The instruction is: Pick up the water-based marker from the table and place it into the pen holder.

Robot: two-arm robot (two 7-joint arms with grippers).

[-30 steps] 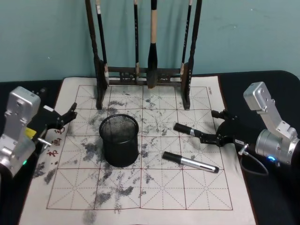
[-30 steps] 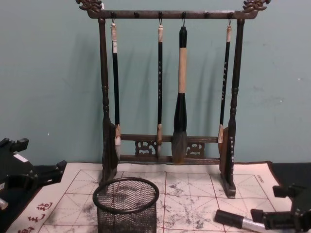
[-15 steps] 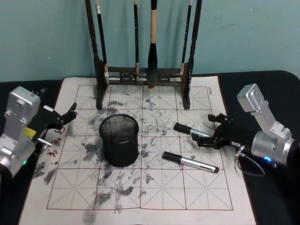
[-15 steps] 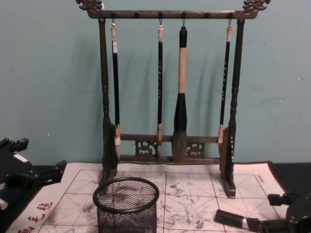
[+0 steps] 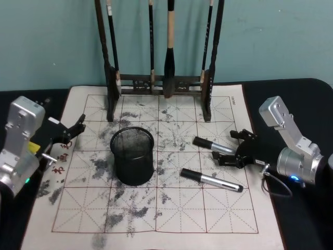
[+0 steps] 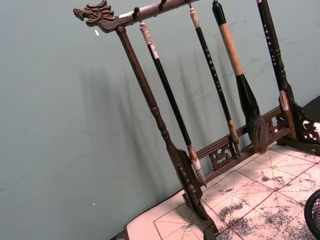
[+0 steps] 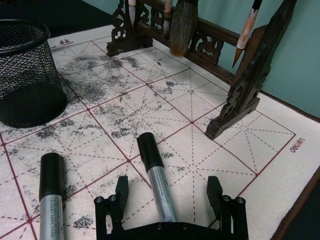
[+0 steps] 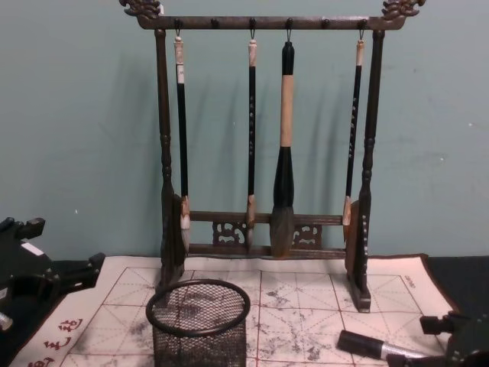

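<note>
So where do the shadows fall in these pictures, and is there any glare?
Chest view: the brush rack throws soft, faint shadows onto the teal wall behind it. Left wrist view: the same shadows, spread wider across the wall. Right wrist view: the water-based marker between the open right claw's fingers has a bright silver barrel, but no harsh glare.

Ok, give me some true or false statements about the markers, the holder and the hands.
Two markers lie on the mat, the farther marker and the nearer marker. True.
The pen holder holds a marker. False: both lie on the mat.
The right hand is open astride the farther marker. True.
The left hand grips the pen holder. False: it hangs at the mat's left edge, apart.
The brush rack carries six brushes. False: it carries four brushes.
</note>
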